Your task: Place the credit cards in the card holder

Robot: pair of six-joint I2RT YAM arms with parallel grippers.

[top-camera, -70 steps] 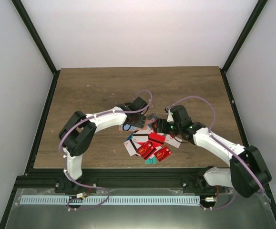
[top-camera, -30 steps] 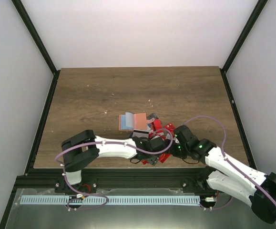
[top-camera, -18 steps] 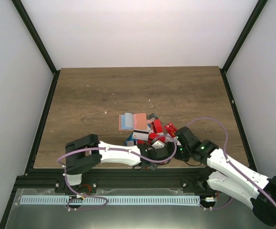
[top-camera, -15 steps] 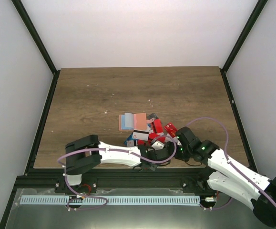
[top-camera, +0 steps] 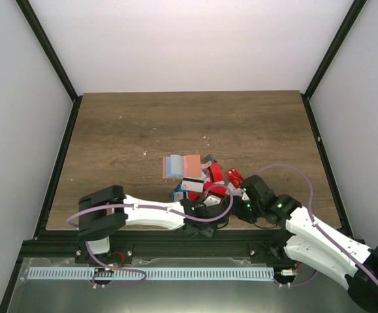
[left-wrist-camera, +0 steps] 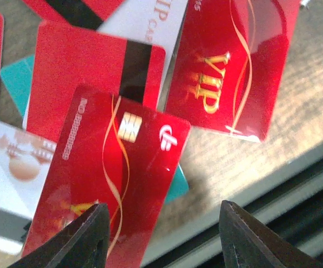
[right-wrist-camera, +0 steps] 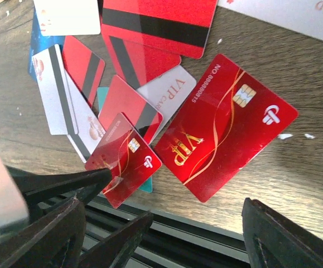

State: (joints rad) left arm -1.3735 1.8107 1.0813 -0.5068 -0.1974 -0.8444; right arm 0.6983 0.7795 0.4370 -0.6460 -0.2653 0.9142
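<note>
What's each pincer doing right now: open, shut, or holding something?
Left pincer: open over the edge of a red chip card, nothing gripped.
Right pincer: open, empty.

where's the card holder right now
In the top view the card holder lies flat near the middle of the table, touching the far-left edge of the pile of credit cards, on the side away from the arm bases.

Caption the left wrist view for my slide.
Left gripper, jaws apart, hovers at the near edge of the table over a red chip card lying atop the scattered credit cards.
</note>
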